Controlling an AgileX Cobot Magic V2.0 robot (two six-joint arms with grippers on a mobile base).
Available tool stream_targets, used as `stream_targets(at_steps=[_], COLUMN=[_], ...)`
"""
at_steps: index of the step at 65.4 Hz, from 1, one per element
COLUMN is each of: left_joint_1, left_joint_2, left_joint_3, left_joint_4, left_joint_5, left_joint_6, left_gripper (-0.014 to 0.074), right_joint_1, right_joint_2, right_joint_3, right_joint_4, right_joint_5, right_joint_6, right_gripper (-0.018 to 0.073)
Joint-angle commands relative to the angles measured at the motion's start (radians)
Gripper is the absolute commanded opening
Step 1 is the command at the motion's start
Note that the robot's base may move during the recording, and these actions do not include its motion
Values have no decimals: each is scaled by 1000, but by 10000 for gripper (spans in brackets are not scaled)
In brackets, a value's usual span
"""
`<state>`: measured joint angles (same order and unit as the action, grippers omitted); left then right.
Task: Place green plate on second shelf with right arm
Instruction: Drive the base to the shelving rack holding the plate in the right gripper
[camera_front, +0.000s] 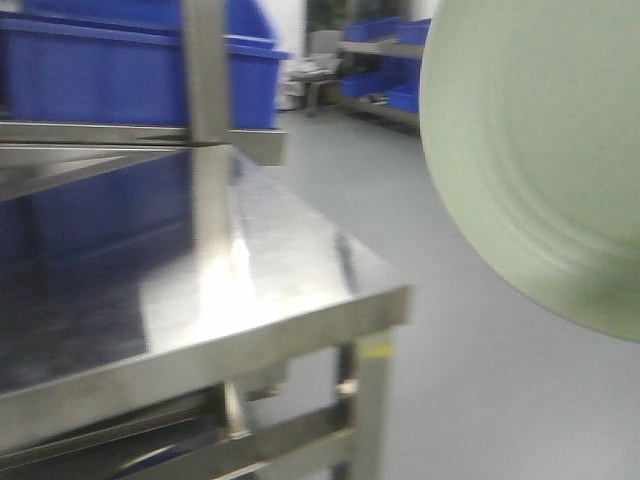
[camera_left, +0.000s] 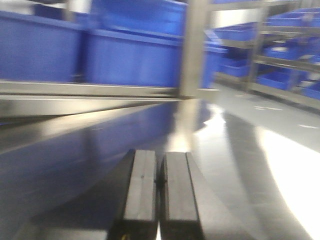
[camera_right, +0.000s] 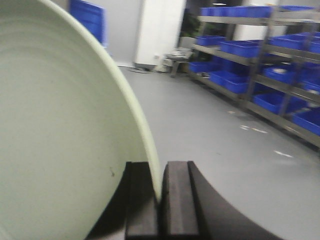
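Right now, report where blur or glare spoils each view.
Front view: motion blur throughout, a glare streak on the steel shelf, the green plate soft-edged. Left wrist view: smeared, white glare on the steel; the left hand reads clearest. Right wrist view: right hand and plate rim fairly sharp, background racks soft.

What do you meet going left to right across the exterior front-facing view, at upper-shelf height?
blue bin on the upper shelf → small stand far back → far rack of blue bins → green plate, filling the right edge.
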<state>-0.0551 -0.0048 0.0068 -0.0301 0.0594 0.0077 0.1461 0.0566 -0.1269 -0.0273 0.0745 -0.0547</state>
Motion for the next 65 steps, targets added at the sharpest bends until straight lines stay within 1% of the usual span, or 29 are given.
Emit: stream_targets(at_steps=[1,65], left_joint_1=[-2,-2], left_joint_2=[-15,-15], left_joint_3=[42,42], left_joint_4=[-9,-9], left_joint_5=[-87,-87], left_joint_6=[-8,-8], left_gripper=[130,130], right_joint_1=[-3,-3], right_joint_2=[12,12], right_joint_3=[-32,-32], right_joint_4=[9,9], right_joint_5=[-115,-115], right_joint_6=[1,1], right_gripper=[57,57])
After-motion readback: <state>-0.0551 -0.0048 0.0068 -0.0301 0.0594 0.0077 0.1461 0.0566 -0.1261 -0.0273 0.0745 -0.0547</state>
